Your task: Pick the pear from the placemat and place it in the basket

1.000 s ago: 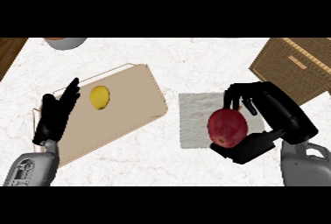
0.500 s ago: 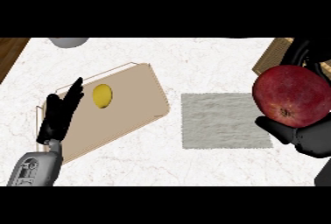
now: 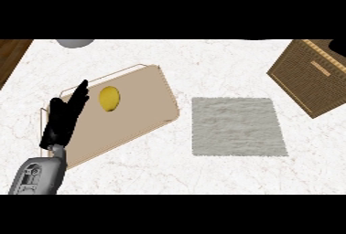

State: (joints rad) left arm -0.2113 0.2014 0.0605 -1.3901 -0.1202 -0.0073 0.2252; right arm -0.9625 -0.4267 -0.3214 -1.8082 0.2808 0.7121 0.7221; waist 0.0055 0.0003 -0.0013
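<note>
The grey-white placemat (image 3: 236, 125) lies bare at centre right, and the red pear shows nowhere in the head view. The brown woven basket (image 3: 312, 75) stands at the right edge, partly cut off. Only a dark sliver of my right hand (image 3: 340, 44) shows at the top right corner, above the basket's far side; what it holds is hidden. My left hand (image 3: 64, 116) rests open, fingers up, over the left edge of the cutting board.
A tan cutting board (image 3: 135, 114) lies tilted at the left with a yellow fruit (image 3: 109, 98) on it. A grey bowl (image 3: 74, 42) peeks in at the top left. The counter's wooden edge (image 3: 10, 57) runs along the far left.
My right hand lifted the red pear off the placemat, carried it up and to the right toward the basket, and has almost left the view. The left hand stayed put.
</note>
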